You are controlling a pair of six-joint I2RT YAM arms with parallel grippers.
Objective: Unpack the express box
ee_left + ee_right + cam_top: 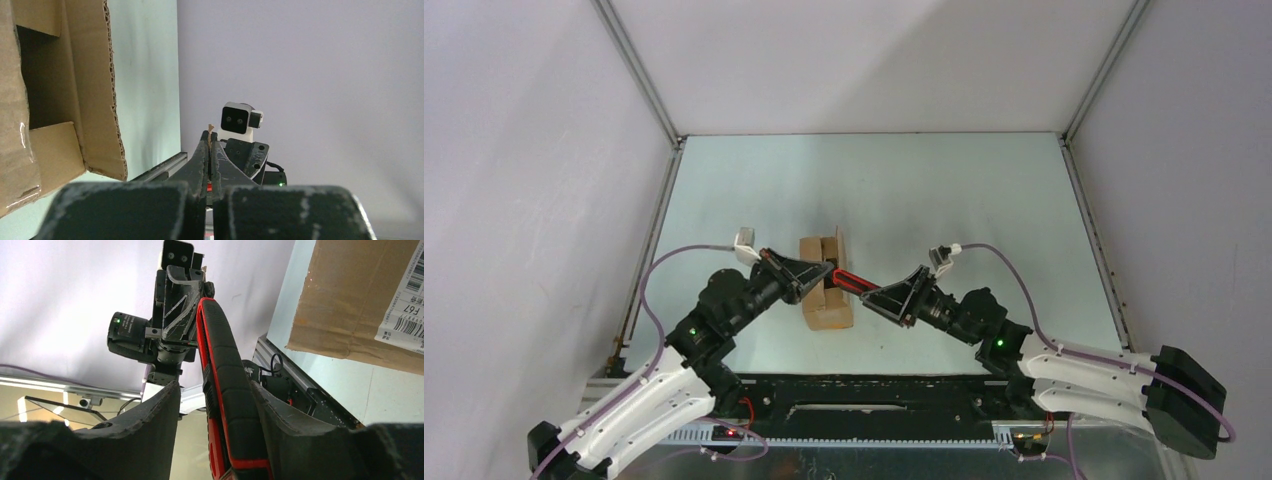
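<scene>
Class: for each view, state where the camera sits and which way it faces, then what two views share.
Top external: above and behind the arms, looking down on the table; both arms and the express box show.
Left wrist: rides the left arm, looks along its shut left gripper at the right wrist camera.
Right wrist: rides the right arm, looks along the right gripper and utility knife at the left gripper.
Both wrist views share the express box.

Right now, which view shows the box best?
Top external: nearly the whole box, flaps open. Left wrist shows only a flap and part of the inside; right wrist, one side with its label.
</scene>
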